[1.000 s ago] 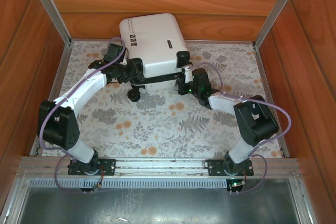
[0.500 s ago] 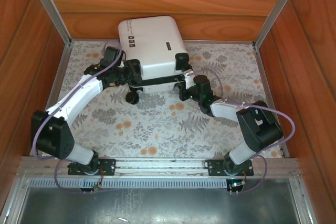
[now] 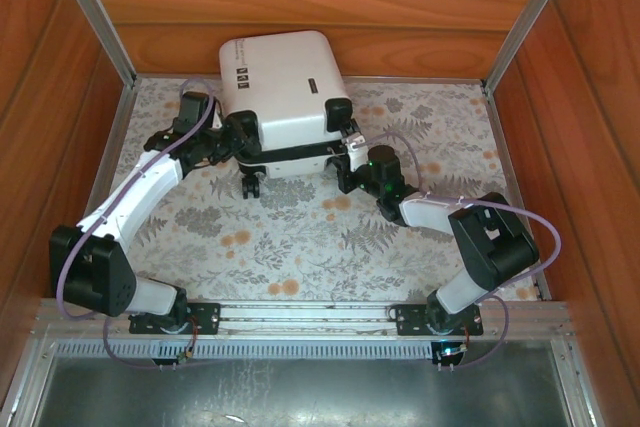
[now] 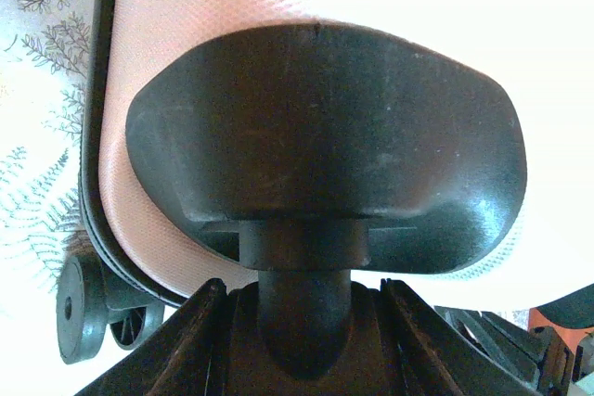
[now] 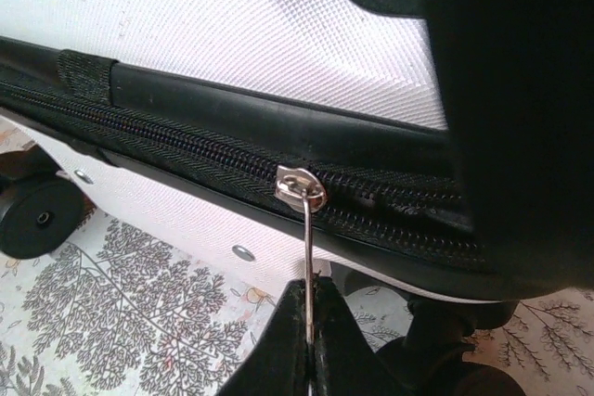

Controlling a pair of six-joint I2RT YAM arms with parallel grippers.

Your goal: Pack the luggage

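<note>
Since the earlier view the luggage (image 3: 285, 77) has shifted only slightly left on the bench (image 3: 300, 237), the left arm following. It now lies against the far wall. The left jaws clamp its black wheel post (image 4: 303, 289). The right jaws pinch together on the zipper pull (image 5: 307, 266), its slider (image 5: 300, 187) directly above them. The zipper track (image 5: 176, 141) runs sideways along the near seam, so the right arm probably travels along it.
</note>
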